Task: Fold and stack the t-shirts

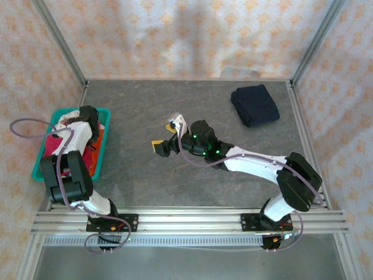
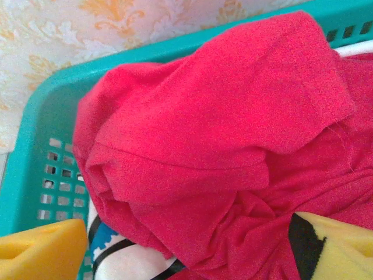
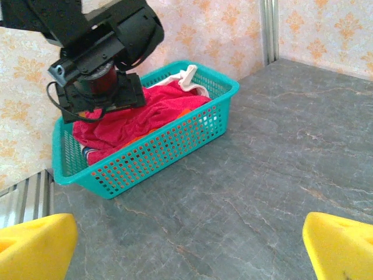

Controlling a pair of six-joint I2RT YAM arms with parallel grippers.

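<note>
1. Your left gripper [image 2: 189,251] is down in the teal basket [image 2: 35,151]. Its yellow fingers [image 2: 41,254] stand wide apart and have hold of nothing.
2. The red t-shirt [image 2: 221,128] lies crumpled right between those fingers and beyond them, heaped over most of the basket. The right-hand pad looks to be touching the cloth, and the left-hand pad sits just beside its edge.
3. Watch the layer underneath! A white printed t-shirt [image 2: 125,262] peeks out under the red one, close to the left-hand pad. If you bite deep here, you could lift both shirts at once.
4. Next risk is the basket itself. The left-hand pad is near the mesh wall, so a low or off-centre pinch could catch plastic and drag or tip the basket as you rise.
5. The cloth is bunched in thick folds. If you grab a fold rather than an edge, I'd expect the shirt to come out as a tangled lump that is hard to spread flat. It could also slip free partway up.
6. Your right gripper [image 3: 186,248] hangs over the bare table [image 3: 262,146], facing the basket. Its fingers are fully spread and empty, well apart from any shirt. Keep it out of the left arm's lift path, because the two could cross over the middle of the table.
7. The navy t-shirt [image 1: 255,105] sits folded at the far right of the table, well away from both grippers. That is your likely stacking spot, so don't sweep across it when you carry the red one over.
</note>
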